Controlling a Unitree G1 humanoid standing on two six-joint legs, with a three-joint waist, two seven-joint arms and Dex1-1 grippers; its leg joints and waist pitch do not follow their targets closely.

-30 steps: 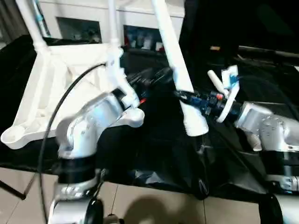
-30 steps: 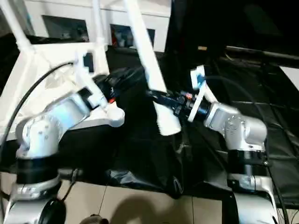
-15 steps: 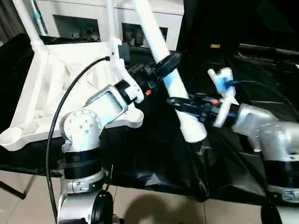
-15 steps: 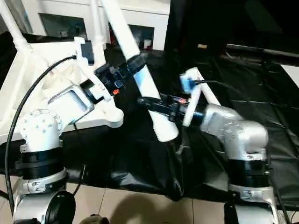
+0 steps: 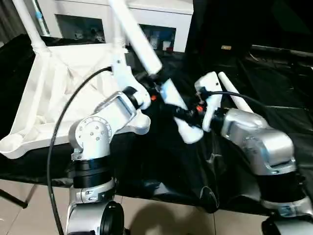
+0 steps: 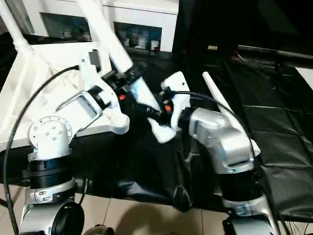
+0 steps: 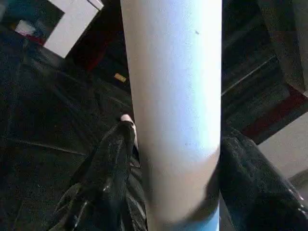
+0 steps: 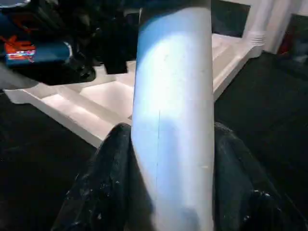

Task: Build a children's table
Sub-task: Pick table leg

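The children's table lies as an upside-down white top (image 5: 54, 83) with ribbed underside on the left of the black cloth. Two legs stand upright in its far sockets (image 5: 30, 27) (image 5: 116, 34). Another white leg (image 5: 139, 36) slants through the air, top end leaning left, thick end (image 5: 191, 133) low over the cloth. My left gripper (image 5: 155, 90) is shut on its middle; the black fingers (image 7: 108, 178) hug both sides. My right gripper (image 5: 188, 116) is shut on it near the thick end, its fingers (image 8: 103, 183) flanking the leg (image 8: 173, 106).
One more white leg (image 5: 235, 97) lies loose on the black cloth behind my right forearm. A white glass-door cabinet (image 5: 146, 17) stands behind the table top. The cloth's front edge drops to a tiled floor (image 5: 161, 215).
The held leg has tipped its top end to the left and its thick end has shifted left. My left gripper has come onto it and closed; the right arm followed leftward.
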